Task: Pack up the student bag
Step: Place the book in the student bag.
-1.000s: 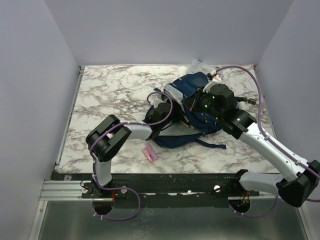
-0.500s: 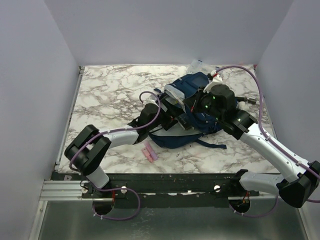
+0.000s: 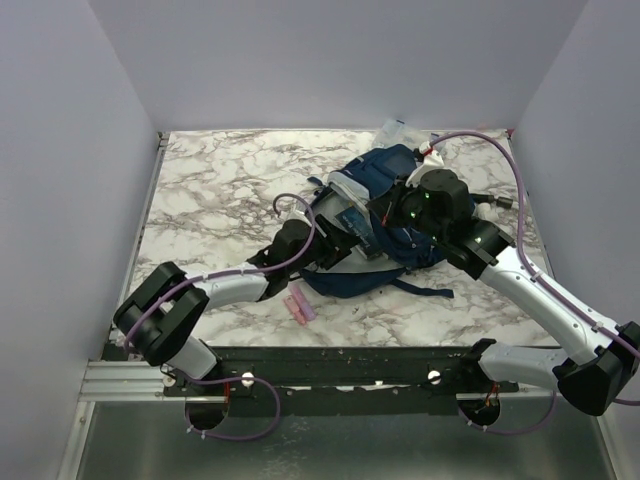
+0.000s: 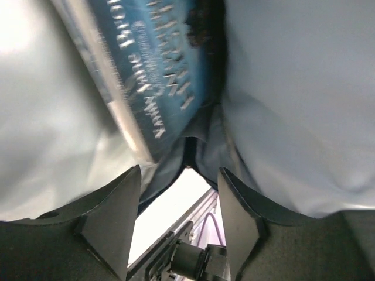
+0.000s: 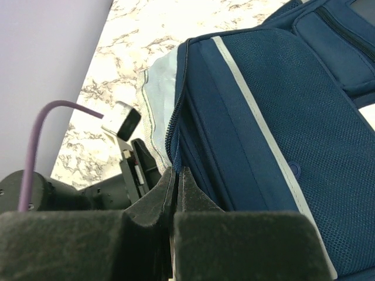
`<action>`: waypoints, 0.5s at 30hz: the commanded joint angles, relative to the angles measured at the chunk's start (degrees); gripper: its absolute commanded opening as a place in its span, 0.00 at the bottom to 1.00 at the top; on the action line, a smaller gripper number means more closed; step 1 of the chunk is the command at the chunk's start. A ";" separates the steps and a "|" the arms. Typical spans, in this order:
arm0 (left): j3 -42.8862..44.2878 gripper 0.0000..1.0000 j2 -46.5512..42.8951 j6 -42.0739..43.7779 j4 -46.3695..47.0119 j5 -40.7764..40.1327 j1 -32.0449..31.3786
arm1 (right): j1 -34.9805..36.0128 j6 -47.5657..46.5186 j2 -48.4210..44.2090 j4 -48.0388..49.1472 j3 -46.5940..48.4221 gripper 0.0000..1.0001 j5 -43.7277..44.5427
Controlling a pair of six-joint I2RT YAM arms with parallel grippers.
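Left tool (image 4: pixel 179 202) is sitting inside the open mouth of the student bag (image 3: pixel 388 165), its fingers spread with nothing between them. Pale grey lining is filling both sides of the left wrist view. A blue book (image 4: pixel 158 64) with white lettering on its cover is lying tilted in the opening, just beyond the left finger.

Right tool (image 5: pixel 176 174) is pressing its fingers together, pinching the edge of the bag's opening beside the zipper. It is holding that edge up, close to the left arm's wrist. Navy mesh fabric with a grey stripe is stretching away to the right of the pinch.

From above, the bag is lying crumpled on the marble bench (image 3: pixel 220 190), toward its far right part, with both arms meeting over it. A small pink object (image 3: pixel 300 307) is lying on the bench near the bag's near edge, apart from it. A clear plastic bag (image 3: pixel 395 130) is sitting just behind the bag at the far edge.
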 commanded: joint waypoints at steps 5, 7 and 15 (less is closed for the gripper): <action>6.58 0.43 12.38 -2.92 -4.20 -1.64 -0.45 | -0.68 -1.54 -1.21 1.65 0.10 0.00 1.20; 11.23 0.33 15.72 -1.31 -4.20 -0.42 -1.04 | -0.67 -1.44 -0.78 1.70 -0.15 0.00 0.63; 20.35 0.31 20.04 6.06 -5.83 5.61 -2.15 | -0.72 -1.83 0.12 2.73 -3.51 0.00 0.91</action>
